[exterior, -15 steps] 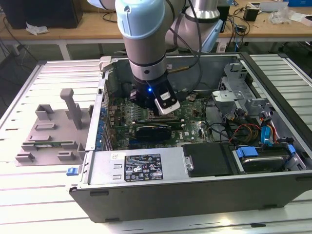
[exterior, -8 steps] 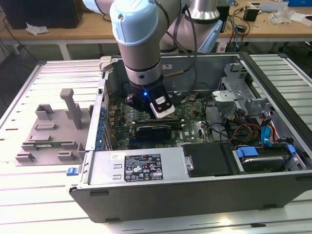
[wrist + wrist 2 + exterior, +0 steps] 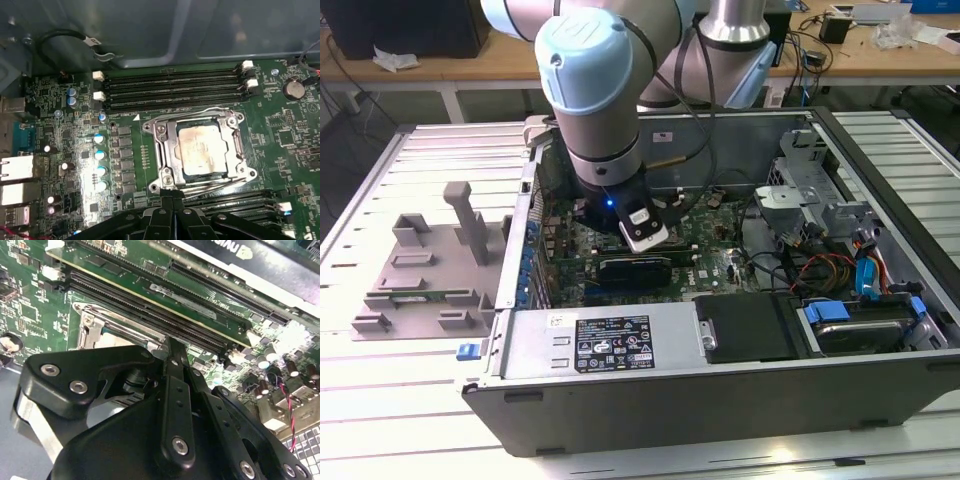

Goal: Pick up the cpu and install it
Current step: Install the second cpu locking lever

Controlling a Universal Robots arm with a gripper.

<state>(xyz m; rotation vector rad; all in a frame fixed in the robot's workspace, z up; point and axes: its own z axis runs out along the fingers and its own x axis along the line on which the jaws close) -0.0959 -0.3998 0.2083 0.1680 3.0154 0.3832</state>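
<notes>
With the cpu point(image 3: 202, 150) seated in the socket point(image 3: 165, 150) at frame centre, move down; jaws look pressed together, empty.

This is a robotics lab or workshop. An opened computer case point(image 3: 720, 330) lies on a slatted metal table point(image 3: 380, 400), with a grey plastic fixture point(image 3: 430, 270) near the table's edge on the exterior view's left. Behind stand wooden workbenches point(image 3: 450, 65) littered with cables and small devices.
</notes>
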